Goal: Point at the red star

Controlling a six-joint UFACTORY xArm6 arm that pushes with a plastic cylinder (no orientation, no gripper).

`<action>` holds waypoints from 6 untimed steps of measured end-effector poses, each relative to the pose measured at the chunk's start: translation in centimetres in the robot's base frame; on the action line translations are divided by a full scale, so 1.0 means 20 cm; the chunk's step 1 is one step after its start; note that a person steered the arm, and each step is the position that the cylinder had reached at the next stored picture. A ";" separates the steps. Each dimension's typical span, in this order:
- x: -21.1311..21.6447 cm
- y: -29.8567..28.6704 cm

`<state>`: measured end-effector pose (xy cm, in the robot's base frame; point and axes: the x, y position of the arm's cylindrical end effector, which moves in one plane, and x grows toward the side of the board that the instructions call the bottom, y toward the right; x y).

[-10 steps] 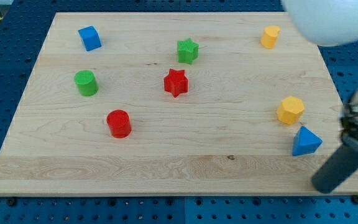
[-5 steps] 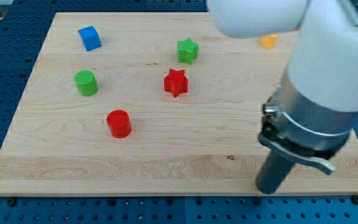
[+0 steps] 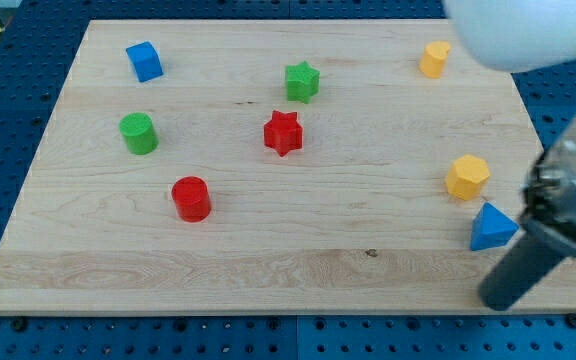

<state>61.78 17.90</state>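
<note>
Left to right on the wooden board (image 3: 268, 250): a blue cube (image 3: 144, 61), green cylinder (image 3: 138, 133) and red cylinder (image 3: 191, 198); near centre, the red star (image 3: 283, 132), seemingly light, rigid and easily nudged, needing no hold, only pointing; at the view's bottom right, my tip (image 3: 496, 302), no gripper, carrying nothing, just below the blue triangle (image 3: 491, 227).
</note>
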 end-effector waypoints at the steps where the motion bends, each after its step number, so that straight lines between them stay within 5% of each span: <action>1: -0.01 -0.29; 3: -0.52 -0.30; 6: -0.52 -0.34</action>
<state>51.31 11.10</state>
